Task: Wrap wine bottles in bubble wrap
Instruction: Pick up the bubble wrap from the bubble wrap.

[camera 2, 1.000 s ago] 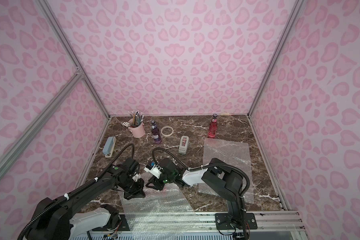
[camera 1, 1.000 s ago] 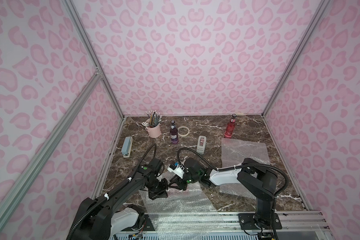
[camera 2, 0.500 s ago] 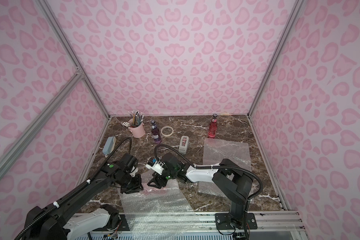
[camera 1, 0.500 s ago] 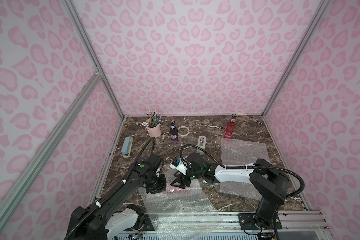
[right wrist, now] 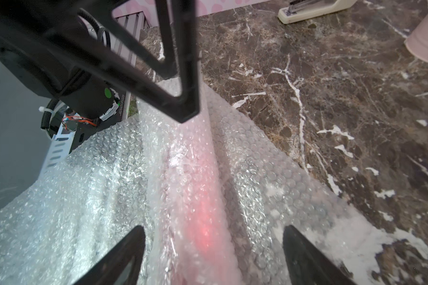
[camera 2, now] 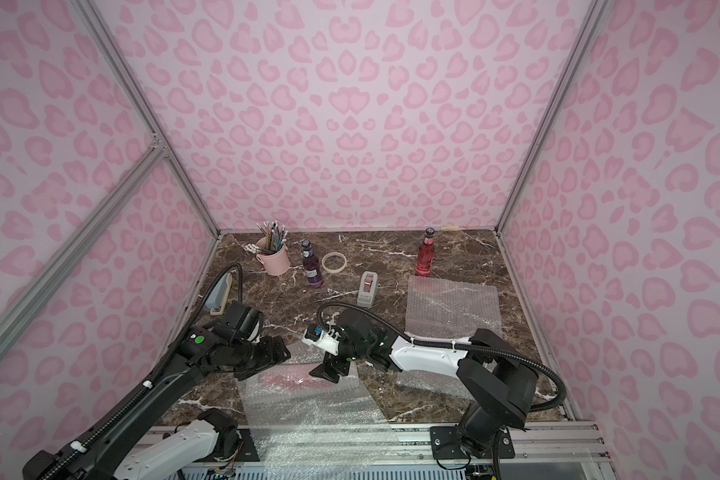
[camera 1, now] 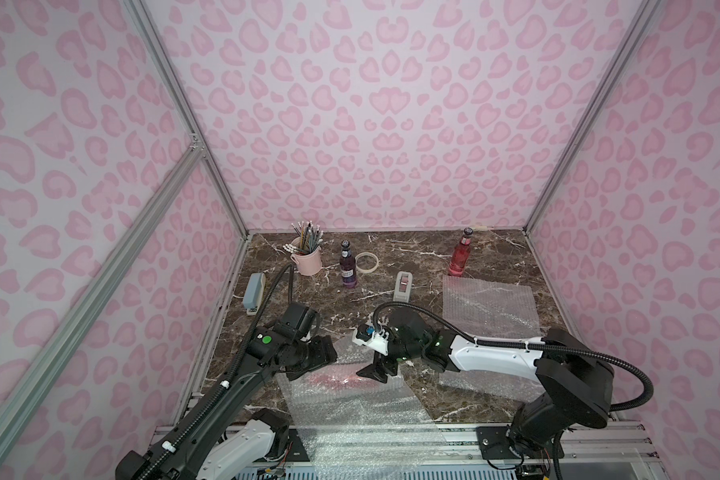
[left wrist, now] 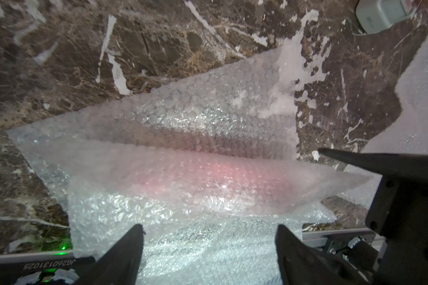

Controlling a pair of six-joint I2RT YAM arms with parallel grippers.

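A pink-red wine bottle lies on its side at the front of the table, under a folded sheet of bubble wrap. It shows as a pink glow through the wrap. My left gripper is open above the sheet's near part. The right gripper is open astride the covered bottle, holding nothing. A purple bottle and a second pink-red bottle stand upright at the back. Another bubble wrap sheet lies flat at the right.
A pink cup of pencils, a tape ring, a tape dispenser and a grey stapler sit on the table's back half. A metal rail runs along the front edge, partly under the wrap.
Both grippers have opened; the left was fully shut a second ago. The wrap now lies loose over the bottle. The left gripper has shifted slightly toward the back.
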